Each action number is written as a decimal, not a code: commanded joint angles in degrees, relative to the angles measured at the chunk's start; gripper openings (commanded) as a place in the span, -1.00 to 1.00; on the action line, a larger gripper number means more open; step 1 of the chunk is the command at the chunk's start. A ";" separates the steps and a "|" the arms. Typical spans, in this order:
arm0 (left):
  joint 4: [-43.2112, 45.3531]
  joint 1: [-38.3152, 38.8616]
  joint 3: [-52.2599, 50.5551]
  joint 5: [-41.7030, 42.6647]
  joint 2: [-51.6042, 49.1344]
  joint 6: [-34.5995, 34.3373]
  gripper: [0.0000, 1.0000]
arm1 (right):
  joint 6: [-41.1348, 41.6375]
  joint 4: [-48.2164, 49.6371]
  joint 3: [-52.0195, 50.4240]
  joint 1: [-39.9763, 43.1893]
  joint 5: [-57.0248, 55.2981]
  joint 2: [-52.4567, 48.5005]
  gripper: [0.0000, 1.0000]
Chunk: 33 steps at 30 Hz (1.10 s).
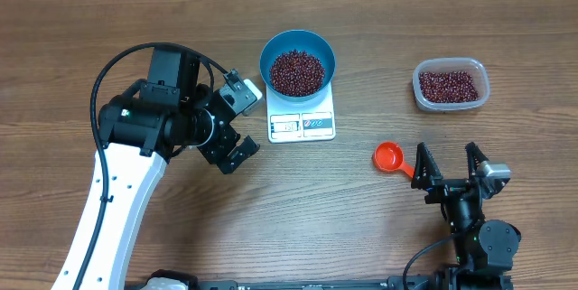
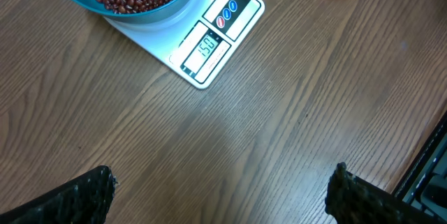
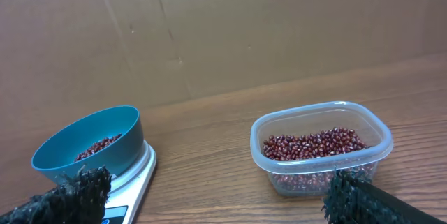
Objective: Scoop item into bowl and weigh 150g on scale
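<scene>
Blue bowl covers much of the scale; left pincer and right pincer spread, empty.

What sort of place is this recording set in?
Likely a robot test bench rather than a kitchen: a wood-grain table, a plain cardboard backdrop behind it, and a small scale carrying a blue bowl of beans.

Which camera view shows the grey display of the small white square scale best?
The left wrist view: the grey display is near, unobstructed, digits visible. Overhead shows it whole but tiny, unreadable. The right wrist view shows only the scale corner under the bright blue round bowl; the display cannot be made out.
</scene>
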State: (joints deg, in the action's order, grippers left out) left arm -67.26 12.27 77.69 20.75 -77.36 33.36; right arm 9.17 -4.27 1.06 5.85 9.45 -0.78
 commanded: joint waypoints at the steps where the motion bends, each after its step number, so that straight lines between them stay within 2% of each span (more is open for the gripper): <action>1: 0.17 -0.24 0.04 -0.20 0.87 -0.35 0.99 | -0.26 0.31 -0.61 -0.37 -0.42 0.61 1.00; 19: 2.05 -0.24 0.04 -0.26 0.87 -0.33 0.99 | -0.26 0.31 -0.61 -0.37 -0.44 0.61 1.00; 27: 6.49 -0.39 0.07 -2.38 1.05 -0.11 0.99 | -0.26 0.31 -0.61 -0.37 -0.44 0.61 1.00; 33: 9.11 -5.35 0.07 -3.61 1.05 -3.08 0.99 | -0.26 0.31 -0.61 -0.37 -0.42 0.61 1.00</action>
State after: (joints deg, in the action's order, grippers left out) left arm -59.20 10.63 77.60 18.24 -77.36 32.86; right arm 9.13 -4.27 1.06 5.85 9.45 -0.78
